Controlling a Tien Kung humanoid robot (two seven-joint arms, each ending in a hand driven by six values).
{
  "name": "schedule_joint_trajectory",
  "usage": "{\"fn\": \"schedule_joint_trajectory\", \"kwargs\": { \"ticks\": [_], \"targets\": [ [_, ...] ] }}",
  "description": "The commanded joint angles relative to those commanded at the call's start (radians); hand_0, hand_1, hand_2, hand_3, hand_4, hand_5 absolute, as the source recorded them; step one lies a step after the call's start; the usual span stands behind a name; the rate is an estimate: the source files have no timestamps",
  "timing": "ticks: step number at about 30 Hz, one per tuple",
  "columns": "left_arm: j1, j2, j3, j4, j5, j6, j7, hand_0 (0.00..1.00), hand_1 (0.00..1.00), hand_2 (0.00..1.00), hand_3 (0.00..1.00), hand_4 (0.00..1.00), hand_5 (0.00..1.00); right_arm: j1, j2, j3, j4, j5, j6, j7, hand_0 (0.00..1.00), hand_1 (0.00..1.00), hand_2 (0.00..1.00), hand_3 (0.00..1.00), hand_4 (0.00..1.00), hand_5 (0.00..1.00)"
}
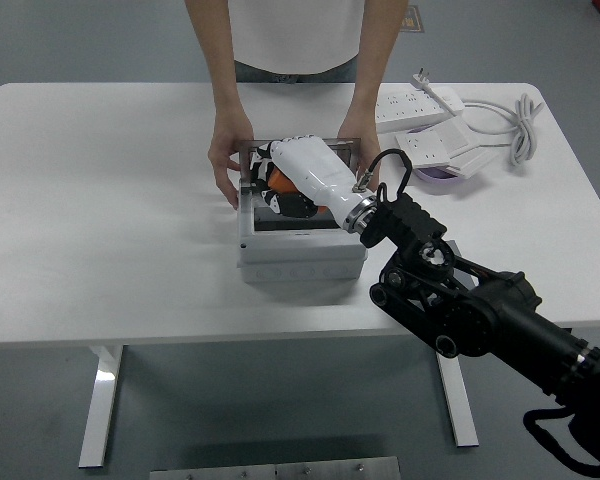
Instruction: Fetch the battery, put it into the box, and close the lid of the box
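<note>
- You have 1 white table (pixel 100 200), and 1 person stands at its far side with 2 hands on the box: one hand (pixel 226 160) holds its left edge, the other hand (pixel 358 135) rests at its right rear corner.
- 1 grey box (pixel 300 250) sits mid-table, open; its clear lid (pixel 248 150) stands upright at the back.
- 1 battery (pixel 280 181): only an orange patch shows, under the right hand (pixel 298 172), over the box's dark interior at its rear left.
- Right hand's white shell covers most of it; fingers curl down round the orange battery, grasping it. You cannot tell whether it touches the box floor.
- 1 arm works, entering from the lower right.
- Far right: 2 white power strips (pixel 420 103) and 1 coiled cable (pixel 525 125), well apart from the box.
</note>
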Motion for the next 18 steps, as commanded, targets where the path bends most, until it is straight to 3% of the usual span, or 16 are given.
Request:
{"fn": "schedule_joint_trajectory", "kwargs": {
  "ticks": [7, 18],
  "targets": [
    [-0.006, 0.000, -0.002, 0.000, 0.006, -0.002, 0.001, 0.643, 0.689, 0.585, 0.596, 0.533, 0.002, 0.006, 0.011, -0.005, -0.037, 0.029, -0.040, 0.027, 0.214, 0.237, 0.320, 0.369, 0.336, 0.002],
    [-0.016, -0.002, -0.005, 0.001, 0.015, -0.005, 0.002, 0.643, 0.690, 0.586, 0.596, 0.530, 0.002, -0.001, 0.030, -0.013, -0.066, 0.066, -0.064, 0.041, 0.214, 0.237, 0.318, 0.368, 0.332, 0.002]
  ]
}}
